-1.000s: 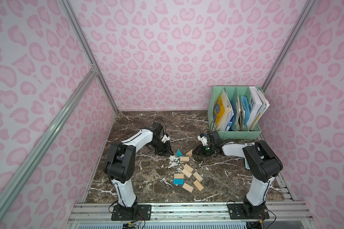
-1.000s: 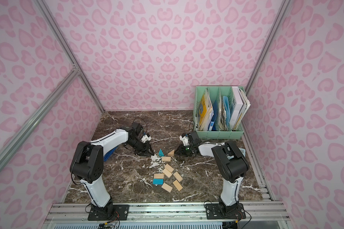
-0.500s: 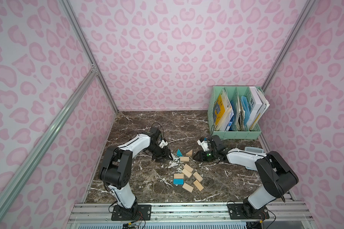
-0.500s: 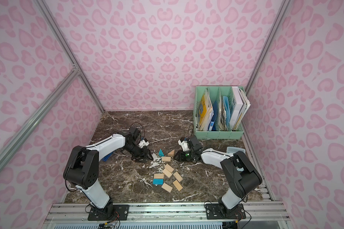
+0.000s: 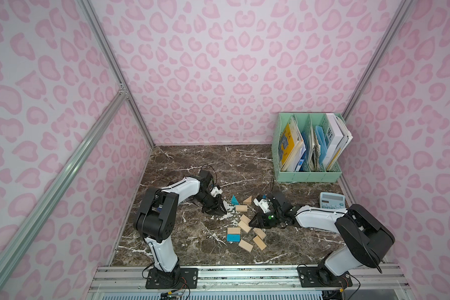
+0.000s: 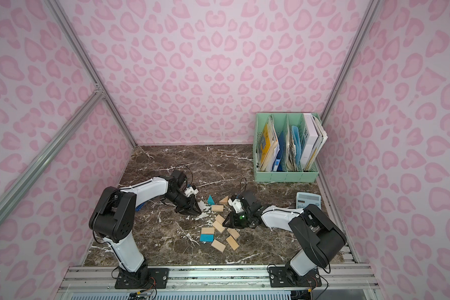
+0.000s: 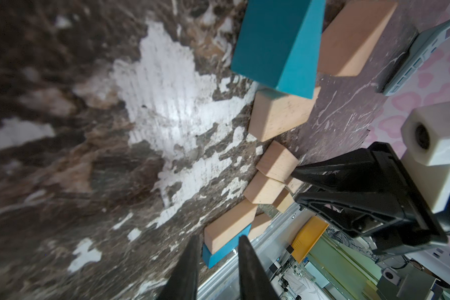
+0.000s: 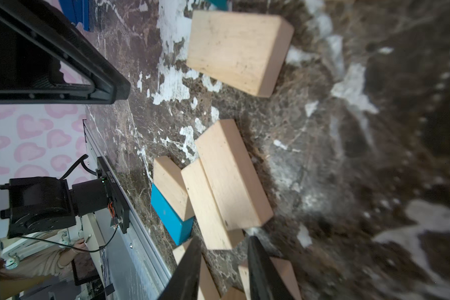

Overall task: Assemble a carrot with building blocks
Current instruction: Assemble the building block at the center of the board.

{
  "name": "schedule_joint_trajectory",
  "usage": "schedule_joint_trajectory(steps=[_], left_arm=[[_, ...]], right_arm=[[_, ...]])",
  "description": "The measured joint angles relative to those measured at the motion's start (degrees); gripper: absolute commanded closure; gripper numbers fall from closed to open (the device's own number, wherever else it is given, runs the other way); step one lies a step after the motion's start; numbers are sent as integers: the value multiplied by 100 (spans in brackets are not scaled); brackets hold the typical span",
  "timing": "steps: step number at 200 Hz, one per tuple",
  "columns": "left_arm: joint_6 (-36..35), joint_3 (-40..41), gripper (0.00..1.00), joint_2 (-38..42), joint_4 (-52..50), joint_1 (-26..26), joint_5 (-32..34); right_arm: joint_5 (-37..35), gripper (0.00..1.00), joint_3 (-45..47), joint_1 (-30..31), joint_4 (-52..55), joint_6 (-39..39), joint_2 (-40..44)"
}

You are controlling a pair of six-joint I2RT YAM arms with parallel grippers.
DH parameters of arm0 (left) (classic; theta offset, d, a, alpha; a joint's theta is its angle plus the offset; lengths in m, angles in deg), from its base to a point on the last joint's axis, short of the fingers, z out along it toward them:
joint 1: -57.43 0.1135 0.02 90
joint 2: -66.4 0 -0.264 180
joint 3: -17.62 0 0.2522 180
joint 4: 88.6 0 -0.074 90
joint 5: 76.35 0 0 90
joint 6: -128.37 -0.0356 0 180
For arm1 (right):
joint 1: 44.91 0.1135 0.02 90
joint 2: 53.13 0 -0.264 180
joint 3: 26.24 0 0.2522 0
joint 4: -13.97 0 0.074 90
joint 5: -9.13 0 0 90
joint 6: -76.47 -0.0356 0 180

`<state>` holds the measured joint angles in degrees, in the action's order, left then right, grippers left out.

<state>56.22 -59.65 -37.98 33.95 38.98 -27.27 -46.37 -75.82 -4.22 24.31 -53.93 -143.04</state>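
Blocks [image 5: 245, 226]: loose and flat in the middle of the table [image 5: 187, 161], toward its front edge; carrot unbuilt.
Axes: long sides point mixed ways; blue triangle [image 5: 234, 200] at the far end.
Handling: likely light, rigid, smooth; pinch across the short sides.
Left claw [image 7: 218, 239]: narrow, empty.
Right claw [image 8: 224, 240]: narrow, empty.

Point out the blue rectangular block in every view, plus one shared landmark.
Top view: blue rectangular block, near left corner of the pile.
Top view: the block, same corner.
Left wrist: the block, just past the jaws.
Right wrist: the block, just past the jaws.
Landmark: the wooden block lying against it.
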Motion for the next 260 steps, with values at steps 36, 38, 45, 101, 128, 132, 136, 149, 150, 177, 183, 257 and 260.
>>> schedule_joint_trajectory(steps=[36, 38, 45, 101, 128, 132, 136, 149, 150, 177, 183, 257, 260], left_arm=[[22, -11, 70, -74, 33, -22, -61], [22, -11, 70, -74, 33, -22, -61], [24, -11, 70, -74, 33, -24, -63], [46, -9, 70, -52, 39, -48, -79], [46, 4, 71, -52, 50, -92, -79], [46, 11, 71, -55, 59, -98, -79], [46, 13, 71, -55, 66, -98, -79], [50, 37, 71, -66, 85, -116, -81], [50, 39, 72, -68, 85, -118, -83], [131, 61, 75, -164, 142, -166, -142], [133, 61, 76, -188, 164, -184, -162], [315, 55, 86, -415, 555, -385, -260], [330, 50, 86, -435, 566, -393, -260]], right_arm=[[42, 69, -55, 7, -118, -46, -181], [35, 69, -63, 7, -118, -46, -190], [20, 69, -87, 7, -125, -46, -216], [-66, 71, -531, -55, -227, -39, -643], [-105, 72, -621, -61, -289, -20, -730], [-109, 72, -625, -68, -291, -20, -737], [-114, 72, -627, -70, -293, -17, -741], [-127, 72, -638, -79, -291, -15, -752], [-127, 72, -638, -81, -293, -13, -754], [-195, 72, -658, -127, -304, 4, -772], [-216, 72, -662, -138, -304, 11, -772], [-280, 73, -828, -195, -291, 17, -850], [-280, 73, -831, -192, -293, 20, -850]])
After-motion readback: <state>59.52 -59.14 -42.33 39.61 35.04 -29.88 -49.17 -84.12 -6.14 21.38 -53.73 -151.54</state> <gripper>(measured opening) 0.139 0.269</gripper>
